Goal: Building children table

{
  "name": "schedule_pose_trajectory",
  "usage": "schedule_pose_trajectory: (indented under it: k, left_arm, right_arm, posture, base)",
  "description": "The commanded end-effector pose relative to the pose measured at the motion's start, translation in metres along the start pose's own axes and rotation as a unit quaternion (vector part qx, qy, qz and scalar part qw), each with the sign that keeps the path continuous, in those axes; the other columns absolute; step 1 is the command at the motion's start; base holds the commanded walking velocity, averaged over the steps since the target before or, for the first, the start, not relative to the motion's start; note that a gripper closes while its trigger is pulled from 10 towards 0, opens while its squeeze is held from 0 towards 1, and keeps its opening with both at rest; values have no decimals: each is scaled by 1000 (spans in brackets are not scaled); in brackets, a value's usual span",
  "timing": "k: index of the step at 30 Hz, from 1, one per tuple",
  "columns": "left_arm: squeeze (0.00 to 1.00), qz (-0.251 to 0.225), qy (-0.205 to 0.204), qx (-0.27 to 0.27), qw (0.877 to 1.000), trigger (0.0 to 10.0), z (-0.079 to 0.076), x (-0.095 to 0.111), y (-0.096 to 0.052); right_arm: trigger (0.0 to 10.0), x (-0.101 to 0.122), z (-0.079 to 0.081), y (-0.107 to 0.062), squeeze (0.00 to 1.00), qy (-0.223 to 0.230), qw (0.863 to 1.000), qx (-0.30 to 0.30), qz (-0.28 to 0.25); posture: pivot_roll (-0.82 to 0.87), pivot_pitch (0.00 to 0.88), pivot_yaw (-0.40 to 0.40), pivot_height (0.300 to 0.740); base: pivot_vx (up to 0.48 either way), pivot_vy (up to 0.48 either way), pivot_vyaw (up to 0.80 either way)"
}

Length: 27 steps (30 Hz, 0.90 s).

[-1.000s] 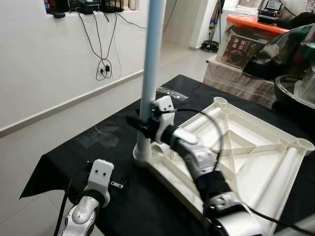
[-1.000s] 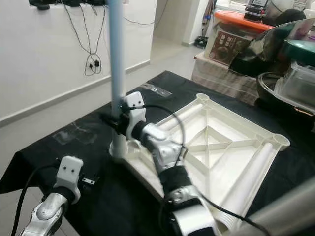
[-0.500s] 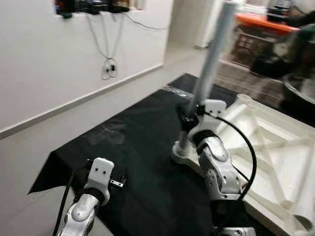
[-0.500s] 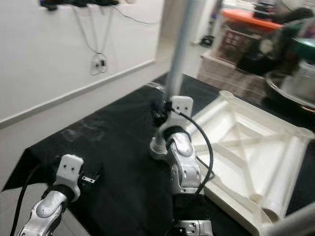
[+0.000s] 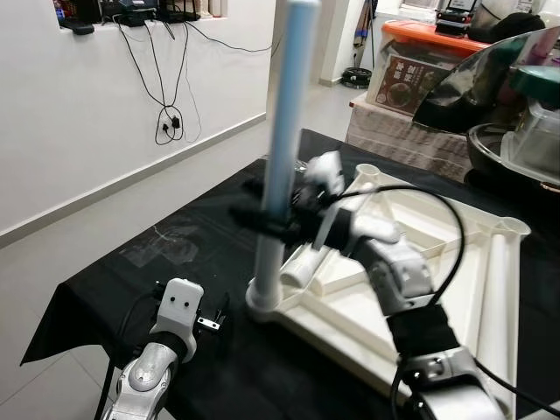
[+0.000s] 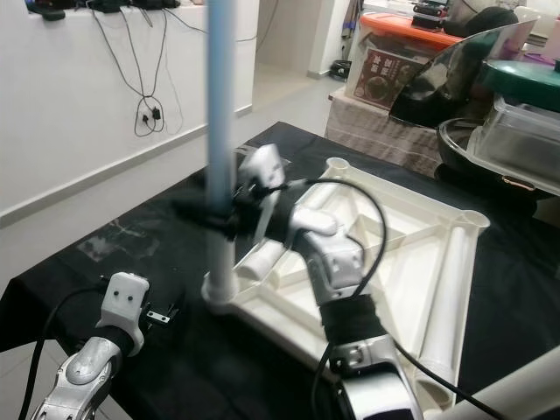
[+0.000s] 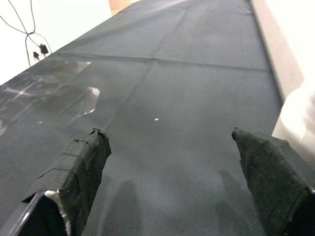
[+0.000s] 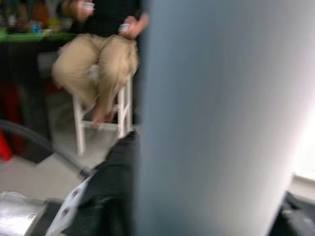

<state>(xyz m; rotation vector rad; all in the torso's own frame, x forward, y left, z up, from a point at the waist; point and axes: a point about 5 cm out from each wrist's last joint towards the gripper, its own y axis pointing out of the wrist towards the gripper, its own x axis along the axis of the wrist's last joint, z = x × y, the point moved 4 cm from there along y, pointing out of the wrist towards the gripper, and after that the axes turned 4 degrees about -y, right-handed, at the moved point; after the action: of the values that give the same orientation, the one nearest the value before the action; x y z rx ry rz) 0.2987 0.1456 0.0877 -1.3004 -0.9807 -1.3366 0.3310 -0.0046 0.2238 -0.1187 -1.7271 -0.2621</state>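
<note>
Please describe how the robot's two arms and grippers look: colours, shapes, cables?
Both arms are silver metal with rounded joint housings. The right arm wears a black band near its middle, and a thin black cable loops over it. Each wrist carries a white block; the left one has two small holes. The left gripper's fingers are black, blunt and cloth-textured.

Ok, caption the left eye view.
Right hand grips the upright blue leg standing in a corner socket of the upturned white tabletop.

one upright leg [image 5: 285,131], one tabletop [image 5: 420,280], two loose legs [image 5: 479,302]
</note>
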Motion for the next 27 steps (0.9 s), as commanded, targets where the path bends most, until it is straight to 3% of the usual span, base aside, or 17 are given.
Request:
schedule_pose_trajectory:
  k: [1, 2, 3, 4, 6, 8, 10, 11, 12, 13, 14, 18, 19, 20, 21, 23, 27]
  left_arm:
    - [0, 6, 6, 2, 1000, 10000, 2, -4, -3]
    - [0, 6, 6, 2, 1000, 10000, 2, -4, -3]
    - [0, 8, 6, 2, 1000, 10000, 3, -6, -5]
    - [0, 9, 6, 3, 1000, 10000, 3, -6, -6]
    - [0, 11, 5, 3, 1000, 10000, 3, -8, -6]
    - [0, 11, 5, 3, 1000, 10000, 3, -8, -6]
    - [0, 12, 4, -3, 1000, 10000, 0, -8, -4]
    - [0, 12, 4, -3, 1000, 10000, 0, -8, -4]
    - [0, 12, 4, -6, 1000, 10000, -2, -8, -3]
    - [0, 11, 1, -10, 1000, 10000, -4, -7, -2]
    - [0, 11, 1, -10, 1000, 10000, -4, -7, -2]
    - [0, 10, -2, -15, 1000, 10000, -5, -7, -1]
    - [0, 10, -2, -15, 1000, 10000, -5, -7, -1]
    - [0, 11, -1, -15, 1000, 10000, -4, -7, -1]
    - [0, 11, -1, -15, 1000, 10000, -4, -7, -1]
    - [0, 11, -1, -16, 1000, 10000, -4, -7, -1]
    - [0, 11, -1, -17, 1000, 10000, -4, -7, -1]
  right_arm:
    - [0, -26, -5, 12, 0, 16, 997, -55, 60]
    - [0, -26, -5, 12, 0, 16, 997, -55, 60]
    - [0, -37, -32, 6, 0, 38, 978, -184, 86]
    - [0, -47, -56, -10, 0, 54, 944, -309, 105]
    - [0, -60, -85, -60, 0, 62, 849, -510, 125]
    - [0, -60, -85, -60, 0, 62, 849, -510, 125]
    - [0, -60, -89, -94, 0, 55, 793, -596, 113]
    - [0, -60, -89, -94, 0, 55, 793, -596, 113]
    - [4196, -56, -87, -102, 0, 53, 779, -618, 93]
    - [10000, -49, -80, -94, 0, 52, 801, -593, 69]
    - [10000, -49, -80, -94, 0, 52, 801, -593, 69]
    - [10000, -32, -71, -79, 0, 43, 837, -545, 20]
    - [10000, -18, -72, -67, 1000, 46, 872, -486, -7]
    - [10000, -1, -71, -53, 0, 41, 914, -402, -35]
    - [10000, -1, -71, -53, 0, 41, 914, -402, -35]
    - [10000, 20, -60, -33, 0, 26, 971, -231, -56]
    - [10000, 24, -54, -29, 0, 19, 984, -169, -54]
  posture:
    - [110, 0, -124, 740]
    - [110, 0, -124, 740]
    - [108, 0, -125, 740]
    - [102, 0, -122, 740]
    - [92, 0, -114, 740]
    - [92, 0, -114, 740]
    - [75, 0, -107, 740]
    - [75, 0, -107, 740]
    - [69, 0, -103, 740]
    - [66, 0, -100, 740]
    - [66, 0, -100, 740]
    - [66, 0, -100, 740]
    - [66, 0, -99, 740]
    - [67, 0, -100, 740]
    - [67, 0, -100, 740]
    - [75, 0, -101, 740]
    - [75, 0, -101, 740]
  base:
    - [0, 0, 0]
    - [0, 0, 0]
    - [0, 0, 0]
    - [0, 0, 0]
    - [0, 0, 0]
    - [0, 0, 0]
    - [0, 0, 0]
    - [0, 0, 0]
    - [0, 0, 0]
    - [0, 0, 0]
    - [0, 0, 0]
    - [0, 0, 0]
    - [0, 0, 0]
    - [0, 0, 0]
    - [0, 0, 0]
    - [0, 0, 0]
    - [0, 0, 0]
